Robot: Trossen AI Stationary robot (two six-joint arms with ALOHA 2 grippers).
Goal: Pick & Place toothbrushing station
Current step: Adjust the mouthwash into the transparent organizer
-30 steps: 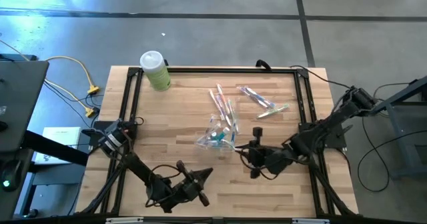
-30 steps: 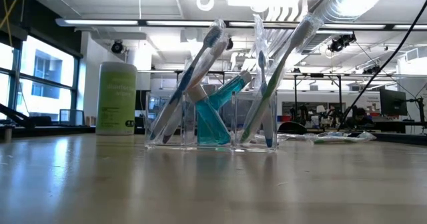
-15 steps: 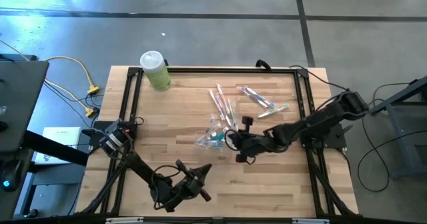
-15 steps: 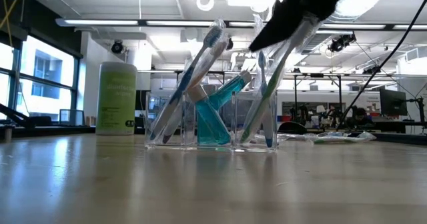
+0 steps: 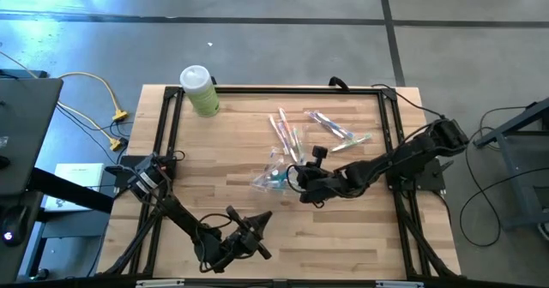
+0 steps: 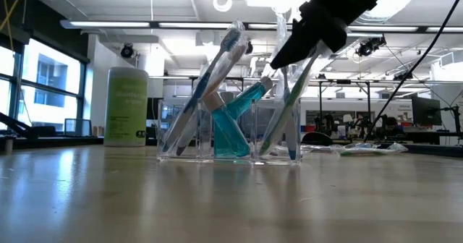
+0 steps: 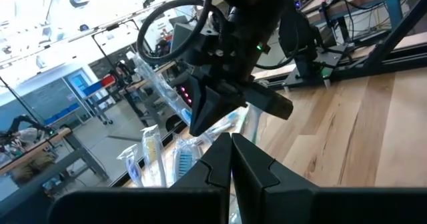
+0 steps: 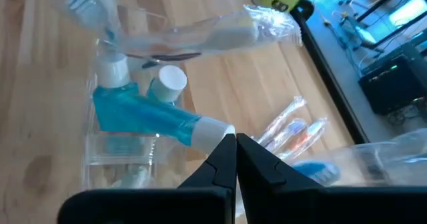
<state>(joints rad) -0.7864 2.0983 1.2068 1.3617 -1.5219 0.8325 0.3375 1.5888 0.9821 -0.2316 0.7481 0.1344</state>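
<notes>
The right hand [image 5: 299, 188] hangs at the centre of the high frame, just beside the clear holder [image 5: 276, 175], its fingers pressed together with nothing between them. In the low frame the same hand [image 6: 283, 55] shows dark at upper right of centre, against the tops of the wrapped brushes [image 6: 289, 91] that lean in the holder [image 6: 228, 131]. From the right wrist, the closed fingertips [image 8: 230, 159] point at the blue tubes [image 8: 150, 114] lying tilted in the holder's middle compartment, white caps up.

More wrapped brushes [image 5: 287, 134] lie loose on the desk [image 5: 223, 142] above the holder in the high frame, and another small bunch [image 5: 336, 132] sits to their right, apart from them. A green canister [image 5: 199, 91] with a white lid stands at the desk's upper left corner; in the low frame it [image 6: 126, 107] is left of the holder.

The left hand [image 5: 253, 235] waits low in the high frame, near the desk's bottom edge, well apart from the holder, its fingers [image 7: 230, 167] also pressed together and empty.
</notes>
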